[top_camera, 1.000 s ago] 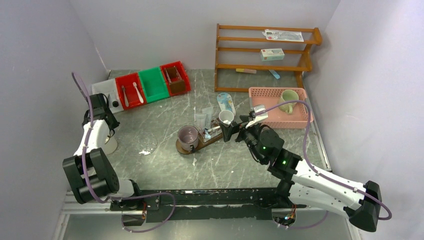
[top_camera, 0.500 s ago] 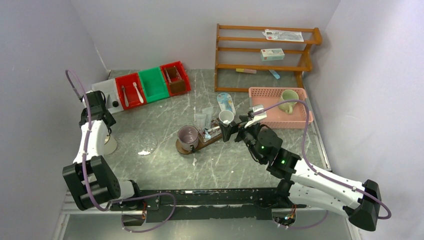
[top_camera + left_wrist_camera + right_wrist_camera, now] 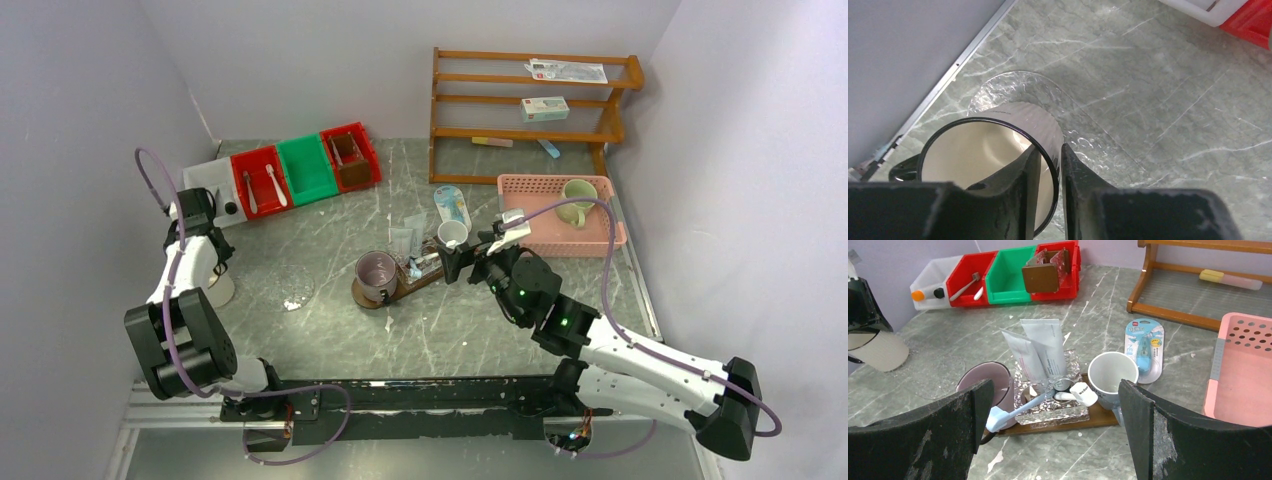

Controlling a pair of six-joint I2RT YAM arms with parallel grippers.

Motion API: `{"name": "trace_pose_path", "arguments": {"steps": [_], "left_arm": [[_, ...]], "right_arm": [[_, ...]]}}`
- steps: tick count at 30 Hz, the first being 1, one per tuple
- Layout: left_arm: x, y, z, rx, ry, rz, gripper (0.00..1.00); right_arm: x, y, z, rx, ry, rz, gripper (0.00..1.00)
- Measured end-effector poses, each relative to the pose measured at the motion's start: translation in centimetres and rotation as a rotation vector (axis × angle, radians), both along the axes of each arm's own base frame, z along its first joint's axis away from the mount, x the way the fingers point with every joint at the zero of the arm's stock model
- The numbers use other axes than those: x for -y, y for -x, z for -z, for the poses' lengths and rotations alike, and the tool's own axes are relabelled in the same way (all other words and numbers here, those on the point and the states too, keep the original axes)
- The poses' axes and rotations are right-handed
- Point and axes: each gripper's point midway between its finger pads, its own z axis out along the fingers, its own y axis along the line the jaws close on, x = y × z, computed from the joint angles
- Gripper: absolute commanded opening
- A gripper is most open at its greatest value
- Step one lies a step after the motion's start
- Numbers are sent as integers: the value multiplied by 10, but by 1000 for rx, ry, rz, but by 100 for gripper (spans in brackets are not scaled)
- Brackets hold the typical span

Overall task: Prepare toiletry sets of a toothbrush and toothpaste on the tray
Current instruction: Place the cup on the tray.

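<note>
Since the frame a second back: the left arm's wrist has shifted a little; the right arm, the tray and the mugs lie as they did.
Left pincer [image 3: 1050, 155]: nearly pressed together, closing around the wall of the cream mug [image 3: 998, 150], with one finger inside the black rim and one outside.
Cream mug: upright at the left edge of the desk [image 3: 330, 330], on a crinkled clear film [image 3: 1083, 135], well apart from the tray.
Right pincer [image 3: 1055, 385]: spread wide, hanging just on the near side of the tray and touching none of the things there.
Tray [image 3: 1098, 417]: mid-desk, with a mauve mug [image 3: 990, 387] at its left end and a white mug [image 3: 1112, 372] at its right end.
Between the two mugs: two toothpaste tubes [image 3: 1040, 357] lean upright on crinkled wrap, with a toothbrush [image 3: 1018, 412] lying across in front of them.
Red bin [image 3: 262, 180]: two white toothbrushes.
Green bin [image 3: 306, 168]: its green floor shows.
Second red bin [image 3: 350, 157]: a brown box.
Pink basket [image 3: 540, 232]: a green mug [image 3: 577, 196].
</note>
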Motion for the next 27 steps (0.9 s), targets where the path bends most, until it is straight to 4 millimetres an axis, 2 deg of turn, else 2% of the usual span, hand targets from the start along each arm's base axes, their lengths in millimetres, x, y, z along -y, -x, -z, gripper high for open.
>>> {"name": "trace_pose_path", "arguments": {"steps": [7,22,27], "left_arm": [[0,-3,2,28,21,-52,5],[-17,-12,3,17,56,-351,5],[-20,-8,3,26,67,-483,5]], "right_arm": [[0,-2,1,-6,14,8,100],[-4,-7,3,-15,44,21,100],[-5,-9,9,-22,66,23,100]]}}
